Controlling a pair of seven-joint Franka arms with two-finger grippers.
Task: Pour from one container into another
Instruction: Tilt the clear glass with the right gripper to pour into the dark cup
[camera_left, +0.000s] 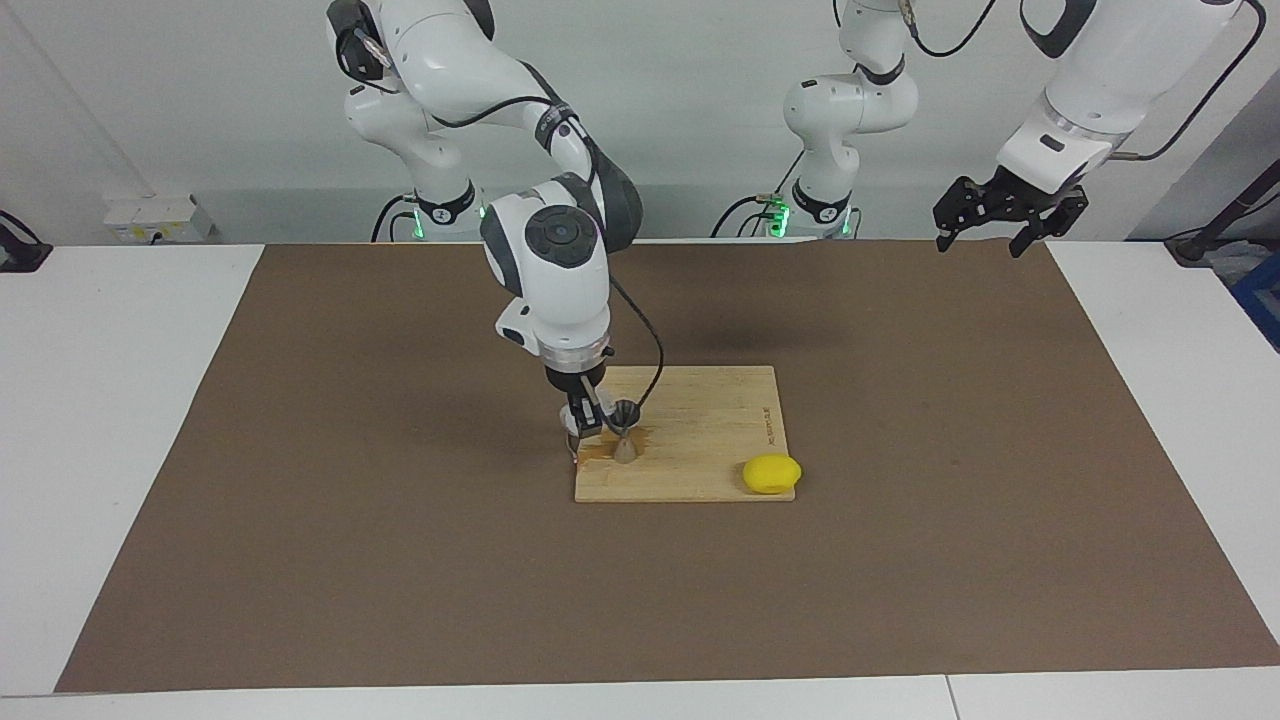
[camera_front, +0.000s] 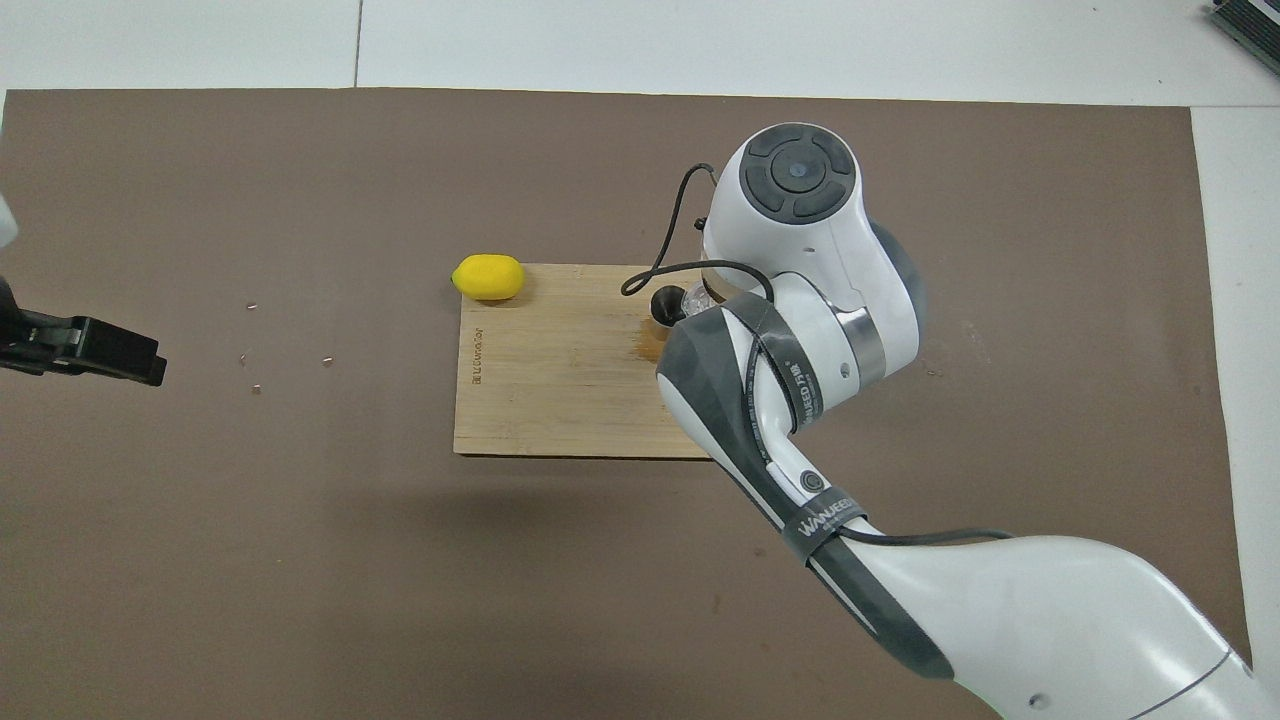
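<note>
A small metal jigger (camera_left: 625, 432) (camera_front: 667, 303) stands upright on the wooden board (camera_left: 705, 440) (camera_front: 560, 390), close to the board's edge at the right arm's end. My right gripper (camera_left: 586, 424) hangs right beside the jigger, shut on the clear glass tumbler (camera_left: 598, 417) (camera_front: 695, 297). The tumbler sits level with the jigger's top cup, and the fingers and wrist hide most of it. My left gripper (camera_left: 1000, 212) (camera_front: 100, 350) waits open and empty, high over the mat's side edge by the left arm's base.
A yellow lemon (camera_left: 771, 473) (camera_front: 488, 277) lies at the board's corner farthest from the robots, toward the left arm's end. A wet brown stain (camera_left: 603, 452) (camera_front: 650, 345) marks the board around the jigger's foot. A brown mat (camera_left: 900, 560) covers the table.
</note>
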